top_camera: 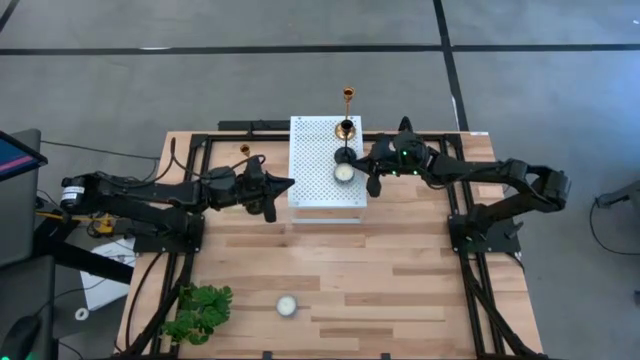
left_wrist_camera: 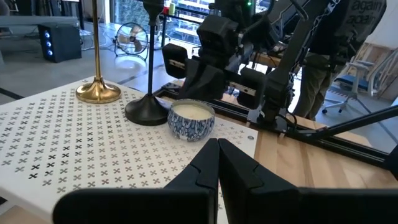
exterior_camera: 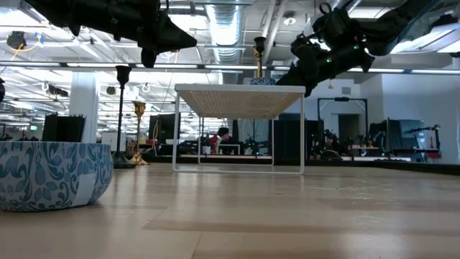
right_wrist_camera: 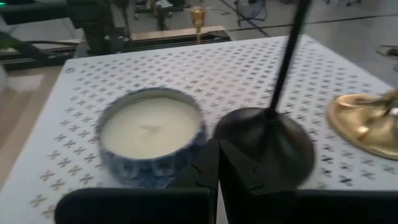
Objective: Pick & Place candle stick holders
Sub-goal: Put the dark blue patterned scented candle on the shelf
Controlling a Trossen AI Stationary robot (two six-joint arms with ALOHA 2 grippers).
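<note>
A white perforated stand [top_camera: 310,140] carries a gold candle stick holder [top_camera: 348,97] and a black one [top_camera: 343,155], both upright on their round bases, next to a blue candle bowl [top_camera: 344,172]. A second gold holder [top_camera: 245,150] stands on the table left of the stand. In the low view, another black holder [exterior_camera: 122,115] stands beside it [exterior_camera: 139,133]. My right gripper [top_camera: 358,160] is shut and hovers over the stand's right edge, just short of the black holder's base [right_wrist_camera: 264,140]. My left gripper [top_camera: 290,184] is shut and hovers at the stand's left edge.
A second blue-patterned candle bowl [top_camera: 287,306] sits near the table's front edge, and a green leafy plant [top_camera: 200,310] sits at the front left. Black frame rails [top_camera: 470,260] run along both sides of the table. Bare wood lies between the stand and the front bowl.
</note>
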